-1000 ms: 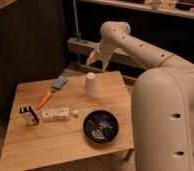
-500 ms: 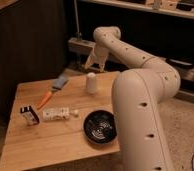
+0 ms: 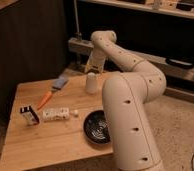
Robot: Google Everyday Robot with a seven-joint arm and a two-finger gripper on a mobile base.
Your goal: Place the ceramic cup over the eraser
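Observation:
The ceramic cup is small, off-white and tapered, standing upside down near the far middle of the wooden table. The gripper hangs directly above the cup, close to its top. The eraser is a small dark block with a white patch, lying near the table's left edge, far from the cup and the gripper.
A white block with dark spots lies right of the eraser. An orange-handled tool with a blue head lies at the far left. A wide black bowl sits at the front right, beside my large white arm.
The arm has moved mainly down, bringing the gripper from higher above the cup to just above it. The cup and the other objects have not moved.

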